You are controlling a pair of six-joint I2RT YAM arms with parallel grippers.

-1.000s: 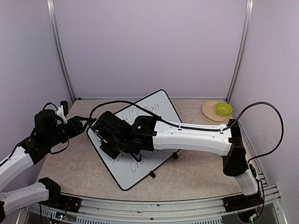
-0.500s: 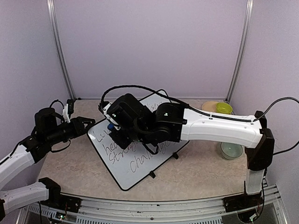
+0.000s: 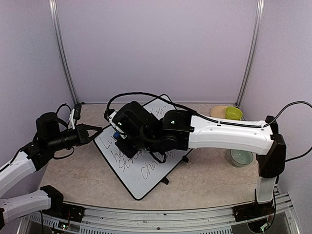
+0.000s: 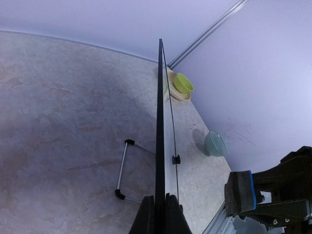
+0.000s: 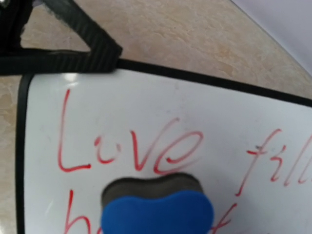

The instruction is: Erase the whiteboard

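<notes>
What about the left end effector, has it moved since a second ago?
Yes. The left end effector edged right, away from the corner post, onto the whiteboard edge.

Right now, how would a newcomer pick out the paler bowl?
From the whiteboard mid-table, look right toward the side wall. The pale bluish-green bowl sits directly on the tabletop, nearer the arms' bases; the lime bowl behind it is brighter and rests on a tan plate.
</notes>
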